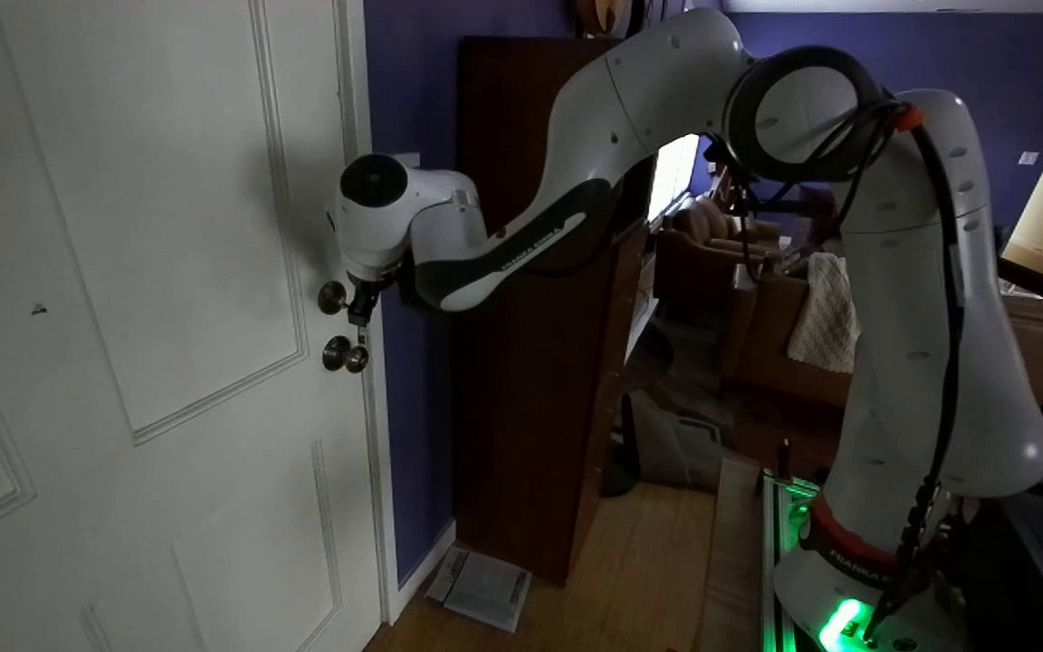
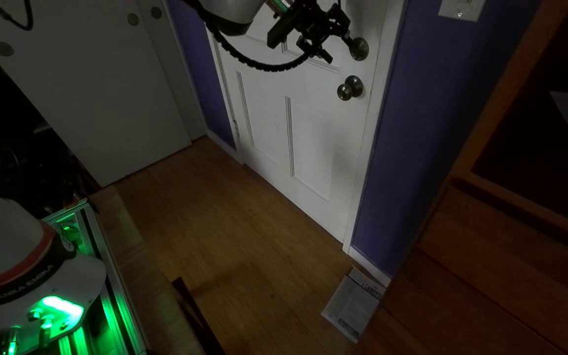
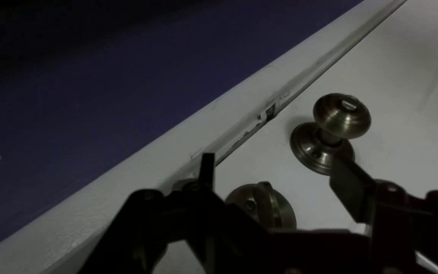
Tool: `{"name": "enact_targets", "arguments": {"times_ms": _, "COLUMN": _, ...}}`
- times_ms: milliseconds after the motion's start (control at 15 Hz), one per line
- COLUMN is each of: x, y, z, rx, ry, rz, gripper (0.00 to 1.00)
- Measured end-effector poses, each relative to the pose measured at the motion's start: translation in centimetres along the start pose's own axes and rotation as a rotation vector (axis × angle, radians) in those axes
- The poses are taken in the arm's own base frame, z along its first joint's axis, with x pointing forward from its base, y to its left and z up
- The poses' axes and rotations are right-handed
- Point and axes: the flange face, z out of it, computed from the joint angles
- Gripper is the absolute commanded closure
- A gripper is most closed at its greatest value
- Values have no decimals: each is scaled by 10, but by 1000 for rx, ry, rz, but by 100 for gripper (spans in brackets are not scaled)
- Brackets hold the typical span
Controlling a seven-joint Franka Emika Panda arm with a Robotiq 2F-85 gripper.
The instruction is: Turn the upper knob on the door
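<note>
The upper knob is a round, dull brass deadbolt turn with a raised ridge. It shows on the white panelled door [image 1: 186, 217] in both exterior views [image 1: 332, 297] [image 2: 360, 49]. In the wrist view the upper knob [image 3: 280, 205] shows between my fingers, its lower part hidden by the gripper. My gripper [image 3: 280, 180] is open, fingers wide apart, with nothing held. In the exterior views the gripper [image 1: 362, 315] [image 2: 337, 48] is at the upper knob, one fingertip overlapping its edge in a view. I cannot tell whether it touches.
A larger round lower knob [image 1: 346, 354] sticks out just below, near the right finger in the wrist view [image 3: 342, 116]. The white door frame and purple wall [image 2: 407, 123] are beside it. A dark brown cabinet [image 1: 521, 362] stands close by. A newspaper [image 2: 355, 305] lies on the floor.
</note>
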Motion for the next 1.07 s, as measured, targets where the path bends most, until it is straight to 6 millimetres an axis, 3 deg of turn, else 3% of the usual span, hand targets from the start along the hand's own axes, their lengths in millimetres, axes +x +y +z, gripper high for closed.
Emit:
{"name": "enact_targets", "arguments": {"times_ms": 200, "x": 16, "y": -2, "z": 8, "rx": -12, "ry": 18, "rz": 8, "gripper": 51}}
{"name": "enact_targets", "arguments": {"times_ms": 467, "x": 31, "y": -8, "z": 16, "rx": -22, "ry": 35, "rz": 10, "gripper": 50}}
{"name": "enact_targets", "arguments": {"times_ms": 600, "x": 36, "y": -9, "z": 22, "rx": -29, "ry": 38, "rz": 11, "gripper": 56}}
{"name": "enact_targets", "arguments": {"times_ms": 667, "x": 37, "y": -10, "z": 25, "rx": -33, "ry": 38, "rz": 13, "gripper": 60}}
{"name": "enact_targets", "arguments": {"times_ms": 800, "x": 40, "y": -10, "z": 30, "rx": -39, "ry": 39, "rz": 16, "gripper": 84}}
{"name": "enact_targets", "arguments": {"times_ms": 1000, "x": 43, "y": -10, "z": 35, "rx": -44, "ry": 39, "rz": 26, "gripper": 100}}
{"name": "enact_targets", "arguments": {"times_ms": 1067, "x": 44, "y": -11, "z": 36, "rx": -37, "ry": 38, "rz": 33, "gripper": 100}}
